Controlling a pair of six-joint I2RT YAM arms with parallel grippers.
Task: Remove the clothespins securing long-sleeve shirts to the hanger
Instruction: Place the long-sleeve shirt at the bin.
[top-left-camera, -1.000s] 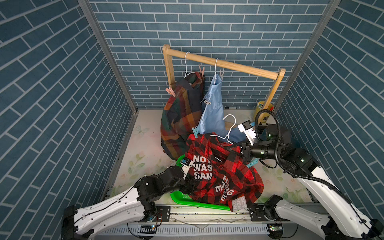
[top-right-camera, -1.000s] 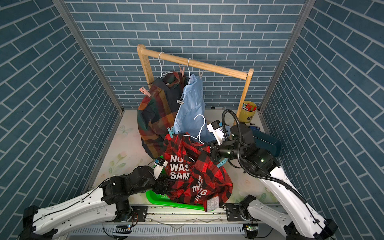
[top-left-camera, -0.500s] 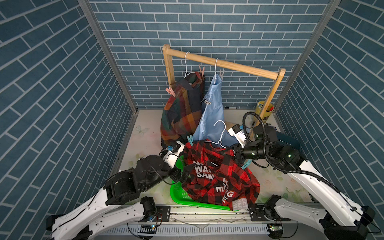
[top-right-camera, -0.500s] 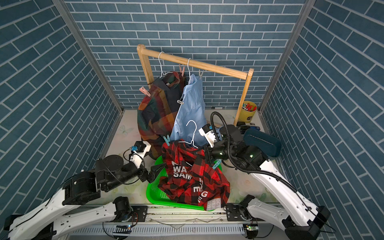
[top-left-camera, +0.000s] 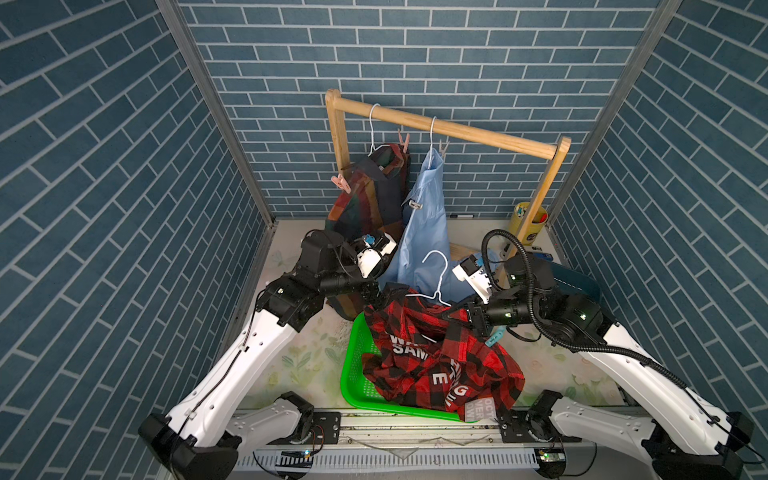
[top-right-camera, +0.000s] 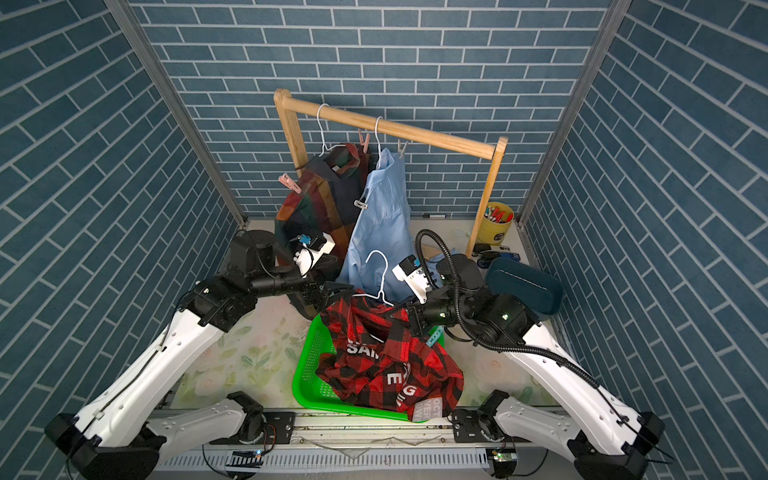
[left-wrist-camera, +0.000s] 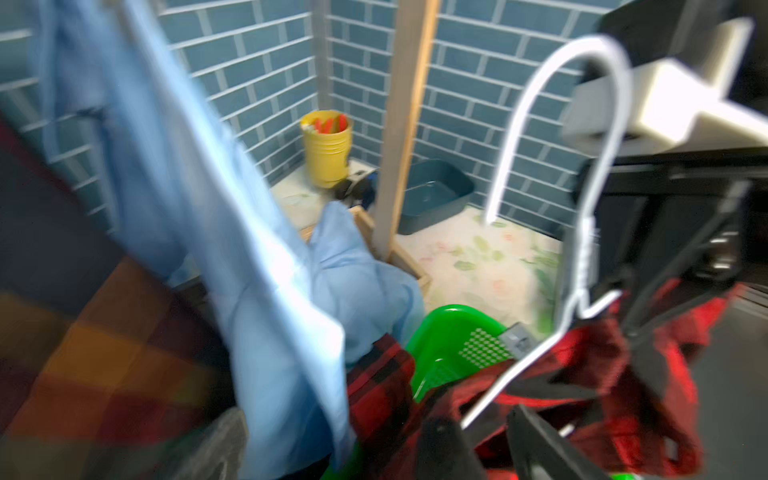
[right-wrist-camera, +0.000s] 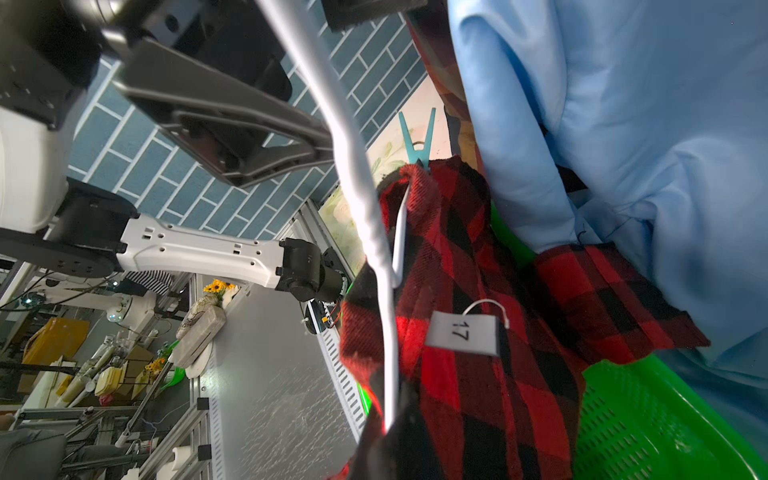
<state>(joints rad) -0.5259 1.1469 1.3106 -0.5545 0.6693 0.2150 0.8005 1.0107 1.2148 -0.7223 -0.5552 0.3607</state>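
Hovering by the white hanger (right-wrist-camera: 352, 166), your left gripper (top-right-camera: 336, 292) gapes wide, gripping nothing; your right gripper (top-left-camera: 453, 318) pinches the hanger of the red-and-black check shirt (top-left-camera: 436, 365) over the green basket (top-left-camera: 353, 365).

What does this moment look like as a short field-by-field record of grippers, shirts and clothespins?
left gripper: open, close to the white hanger
right gripper: shut on the white hanger at the shirt's shoulder
red check shirt: off the wooden rail, drooping into the green basket
teal clothespin: clipped on the red check shirt's shoulder
plaid shirt: hanging on the wooden rail, pink clothespin on it
light blue shirt: hanging on the wooden rail, pale clothespin on it
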